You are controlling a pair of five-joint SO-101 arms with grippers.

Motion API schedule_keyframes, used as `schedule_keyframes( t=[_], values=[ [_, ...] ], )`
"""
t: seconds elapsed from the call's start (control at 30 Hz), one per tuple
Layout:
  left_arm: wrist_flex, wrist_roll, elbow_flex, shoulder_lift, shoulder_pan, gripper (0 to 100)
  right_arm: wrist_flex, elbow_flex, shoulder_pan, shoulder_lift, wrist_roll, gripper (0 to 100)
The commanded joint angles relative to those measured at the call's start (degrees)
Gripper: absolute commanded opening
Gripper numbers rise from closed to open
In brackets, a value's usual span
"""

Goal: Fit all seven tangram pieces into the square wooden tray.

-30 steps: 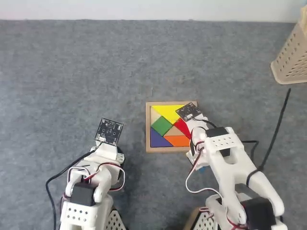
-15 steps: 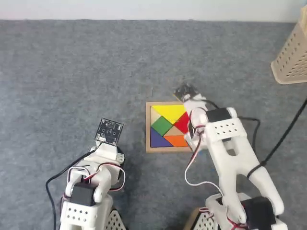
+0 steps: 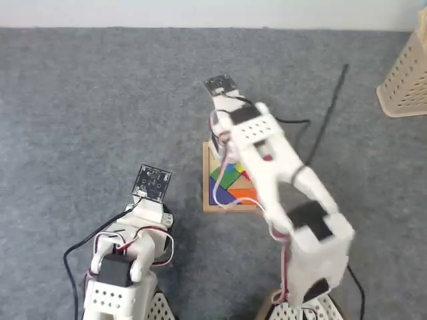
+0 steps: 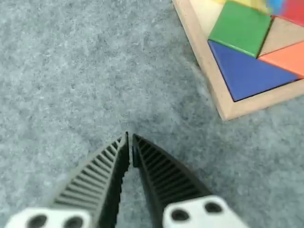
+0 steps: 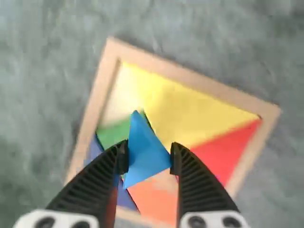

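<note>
The grey felt surface (image 3: 100, 87) spreads across the whole scene. The right arm (image 3: 280, 167) stretches out long across it, with its white body lying over the far side of the tray. The left arm (image 3: 127, 253) sits folded back near its base, well to the side of the tray. A cream perforated basket (image 3: 407, 73) stands at the far right edge, well apart from everything else.

The square wooden tray (image 3: 206, 180) lies flat between the two arms, and its pale rim (image 5: 95, 90) frames a patchwork of colours.

The right hand (image 5: 148, 149) hangs above the tray with its two black fingers clamped on a light-blue triangle (image 5: 142, 147), which it holds over the green piece and the edge of the yellow one. The left hand (image 4: 129, 140) is closed on nothing, fingertips together, over bare felt just off a corner of the tray (image 4: 209, 80).

Inside the tray:
- The big yellow triangle (image 5: 185, 109) takes the far side, with the red triangle (image 5: 223, 147) beside it.
- The dark blue triangle (image 4: 247, 73) fills the corner nearest the left hand.
- The green square (image 4: 240, 28) touches the dark blue triangle's long edge.
- An orange piece (image 4: 285, 59) and a plain wood-coloured triangle (image 4: 285, 38) sit next to them.
- A pale patch (image 5: 118, 97) shows in the corner next to the yellow.
</note>
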State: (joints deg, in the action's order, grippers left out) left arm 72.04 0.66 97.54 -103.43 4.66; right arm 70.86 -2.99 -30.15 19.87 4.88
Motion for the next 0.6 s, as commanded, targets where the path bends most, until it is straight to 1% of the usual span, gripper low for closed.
schedule_keyframes(
  t=[0.0,0.1,0.23,0.37,0.57],
  values=[
    [0.35,-0.44,-1.01,-1.14,-0.18,1,2.51,-11.78,-0.4,6.11,4.66,4.4],
    [0.35,-0.44,-1.01,-1.14,-0.18,1,5.67,-17.49,-1.27,11.12,6.24,4.4],
    [0.35,-0.44,-1.01,-1.14,-0.18,1,7.34,-22.24,-4.0,14.9,6.24,4.6],
    [0.35,-0.44,-1.01,-1.14,-0.18,1,6.99,-23.12,-5.49,15.69,6.24,4.9],
    [0.35,-0.44,-1.01,-1.14,-0.18,1,7.16,-23.12,-4.79,15.87,6.15,5.0]
  ],
)
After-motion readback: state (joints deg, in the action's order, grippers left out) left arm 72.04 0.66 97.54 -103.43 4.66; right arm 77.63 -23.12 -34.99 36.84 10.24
